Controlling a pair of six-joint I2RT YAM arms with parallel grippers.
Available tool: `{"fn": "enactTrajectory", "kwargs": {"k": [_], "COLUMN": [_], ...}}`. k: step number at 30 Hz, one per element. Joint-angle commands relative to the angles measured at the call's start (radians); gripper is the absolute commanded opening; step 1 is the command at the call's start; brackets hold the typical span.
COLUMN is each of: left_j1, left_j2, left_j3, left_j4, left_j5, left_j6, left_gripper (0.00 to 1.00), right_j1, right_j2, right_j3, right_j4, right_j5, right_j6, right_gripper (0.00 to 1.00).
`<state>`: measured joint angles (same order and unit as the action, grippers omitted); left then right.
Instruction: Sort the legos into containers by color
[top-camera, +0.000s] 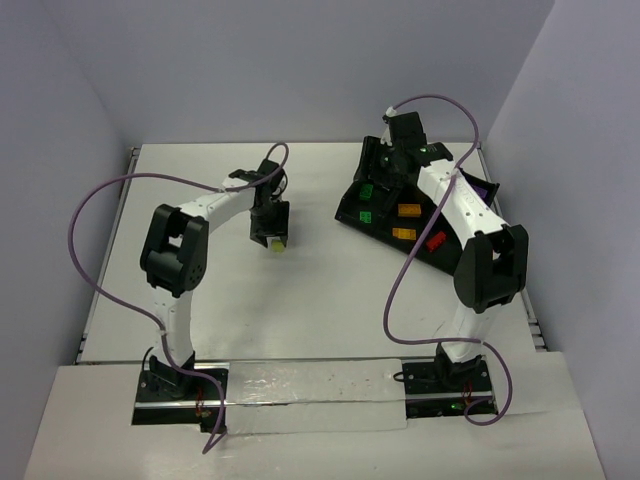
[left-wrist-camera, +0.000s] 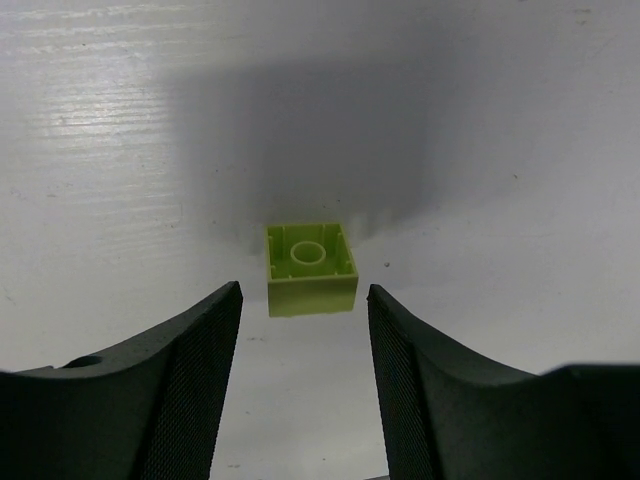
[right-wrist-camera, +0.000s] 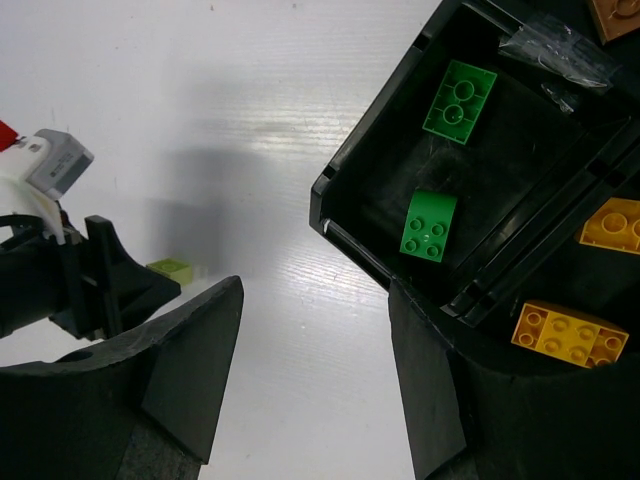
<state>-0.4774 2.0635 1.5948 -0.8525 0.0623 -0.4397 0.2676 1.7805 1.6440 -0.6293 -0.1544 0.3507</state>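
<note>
A yellow-green lego (left-wrist-camera: 311, 268) lies upside down on the white table, just beyond my left gripper's (left-wrist-camera: 304, 322) open, empty fingers. In the top view the left gripper (top-camera: 270, 222) hovers over this brick (top-camera: 277, 243) at mid-table. The brick also shows in the right wrist view (right-wrist-camera: 170, 268). My right gripper (right-wrist-camera: 313, 300) is open and empty above the table beside the black tray's near-left corner (right-wrist-camera: 345, 235). It sits over the tray's left end (top-camera: 386, 165) in the top view. One compartment holds two green legos (right-wrist-camera: 459, 101) (right-wrist-camera: 429, 225). Another holds orange legos (right-wrist-camera: 567, 333).
The divided tray (top-camera: 352, 215) stands at the back right, angled. It also holds a red brick (top-camera: 435, 240) and a purple one (top-camera: 487, 188). The right arm's link (top-camera: 455, 200) lies across the tray. A purple cable (top-camera: 400, 270) hangs beside it.
</note>
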Motion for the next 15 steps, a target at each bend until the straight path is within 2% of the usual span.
{"fn": "enactTrajectory", "kwargs": {"k": [1, 6, 8, 9, 12, 13, 15], "left_j1": [-0.012, -0.013, -0.013, -0.013, -0.012, -0.012, -0.008], "left_j2": [0.034, 0.040, 0.041, 0.047, 0.053, 0.052, 0.037], "left_j3": [0.033, 0.035, 0.046, 0.055, 0.098, 0.111, 0.137], "left_j4": [0.016, 0.024, 0.022, 0.019, -0.002, -0.007, -0.016], "left_j5": [-0.023, -0.033, -0.036, -0.034, -0.002, 0.017, 0.080], "left_j6": [0.016, 0.022, 0.026, 0.033, 0.062, 0.074, 0.106], "left_gripper": [0.60, 0.57, 0.51, 0.44, 0.10, 0.02, 0.00], "right_j1": [0.001, 0.001, 0.002, 0.001, 0.000, -0.002, -0.009], "right_j2": [-0.033, -0.026, -0.024, -0.024, -0.021, -0.020, -0.018], "right_j3": [0.048, 0.057, 0.059, 0.063, 0.071, 0.076, 0.088], "right_j4": [0.010, 0.006, 0.006, 0.005, -0.002, -0.006, -0.019], "right_j5": [-0.005, -0.008, -0.010, -0.014, -0.025, -0.032, -0.074], "right_j6": [-0.002, -0.002, -0.002, -0.001, -0.001, -0.001, -0.002], "right_gripper": [0.68, 0.68, 0.68, 0.68, 0.68, 0.68, 0.68]}}
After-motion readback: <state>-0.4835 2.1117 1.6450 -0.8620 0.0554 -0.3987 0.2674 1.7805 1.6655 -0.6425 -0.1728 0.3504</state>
